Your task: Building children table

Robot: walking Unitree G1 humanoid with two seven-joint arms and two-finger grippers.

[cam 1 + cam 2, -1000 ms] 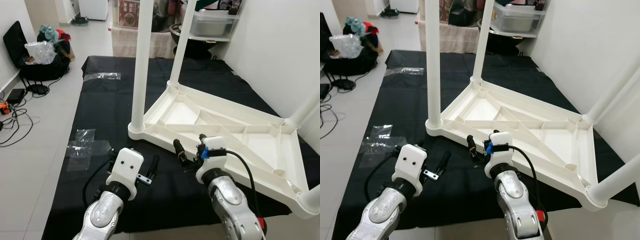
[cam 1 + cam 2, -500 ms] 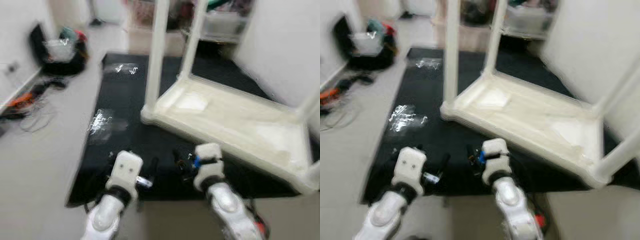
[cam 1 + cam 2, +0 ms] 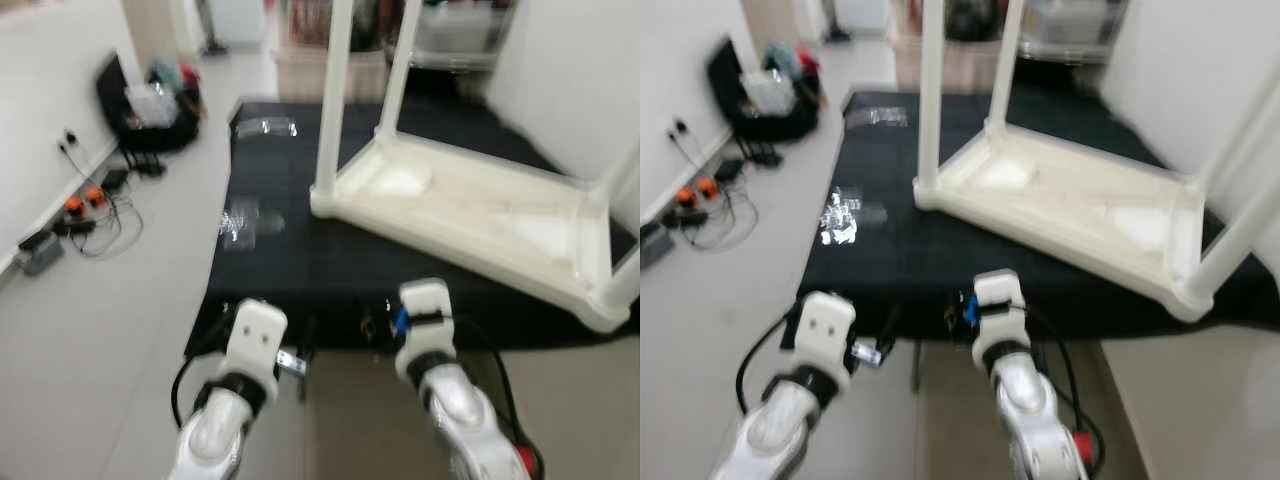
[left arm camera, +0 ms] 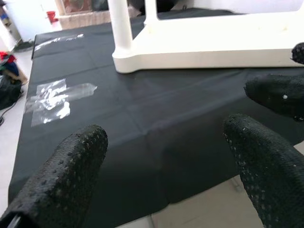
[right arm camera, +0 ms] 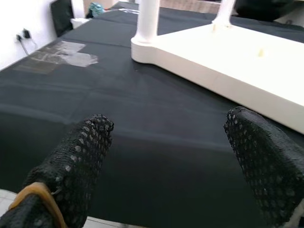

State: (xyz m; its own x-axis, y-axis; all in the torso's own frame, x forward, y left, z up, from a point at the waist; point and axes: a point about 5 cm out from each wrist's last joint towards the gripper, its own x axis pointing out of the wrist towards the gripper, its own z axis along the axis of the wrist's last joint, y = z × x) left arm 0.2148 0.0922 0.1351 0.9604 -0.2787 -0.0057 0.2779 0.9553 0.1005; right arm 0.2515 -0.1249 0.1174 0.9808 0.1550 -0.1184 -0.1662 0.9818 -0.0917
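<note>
The white children's table (image 3: 470, 205) lies upside down on a black mat (image 3: 290, 260), with its legs (image 3: 333, 100) pointing up. Both grippers hover side by side at the mat's near edge, well short of the table. My left gripper (image 4: 164, 137) is open, nothing between its fingers (image 4: 78, 156). My right gripper (image 5: 168, 123) is open too, and it faces the table's nearest corner leg (image 5: 147, 19). From the head, the left gripper (image 3: 268, 332) and the right gripper (image 3: 395, 322) show over the mat's edge and the floor tiles.
Clear plastic wrappers (image 3: 240, 220) lie on the mat's left side, another (image 3: 262, 127) farther back. Bags (image 3: 150, 105) and cables (image 3: 80, 205) sit by the left wall. A white wall runs along the right, and shelves with boxes stand at the back. The picture is blurred.
The whole view has shifted: the camera has drawn back, so the table looks farther off and more floor shows. Both arms keep the same pose, fingers still apart.
</note>
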